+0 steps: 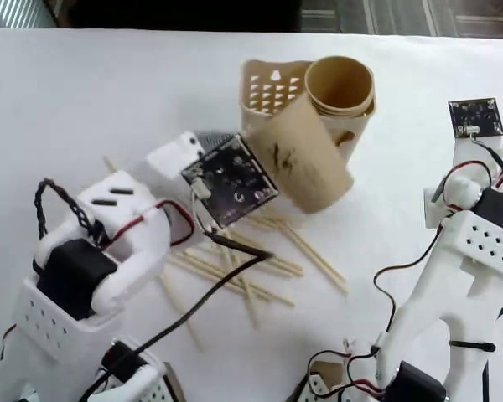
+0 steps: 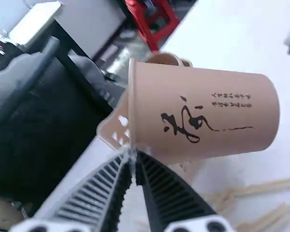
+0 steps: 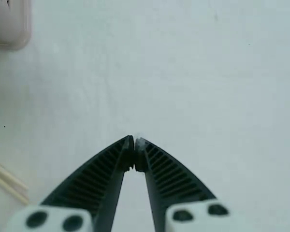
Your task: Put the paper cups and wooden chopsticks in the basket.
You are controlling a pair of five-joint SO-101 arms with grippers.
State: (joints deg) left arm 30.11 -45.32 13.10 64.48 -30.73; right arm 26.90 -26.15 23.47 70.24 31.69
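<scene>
1. Table (image 1: 84, 92) surface is plain white and matte, and a dark strip of room runs beyond its far edge.
2. In the left wrist view the room past the table edge holds a red stool (image 2: 152, 17) on a grey floor and a black mesh chair (image 2: 34, 111).
3. The basket (image 1: 268, 88), cream with punched holes, stands near the far edge, a little right of the middle.
4. A stack of cups (image 1: 342, 84) touches the basket's right side; I cannot tell whether it sits inside.
5. The left gripper (image 2: 134, 162) is clamped on the rim of one cup (image 1: 306, 163), a finger on each side of the wall.
6. That cup is held on its side just in front of the basket, its base pointing towards the table's front edge and somewhat right.
7. The chopsticks (image 1: 235, 272) lie loose and crossed on the middle of the table, nearer the front edge than the basket.
8. The right gripper (image 3: 134, 150) hangs over bare table near the right edge, its fingers pressed together on nothing.
</scene>
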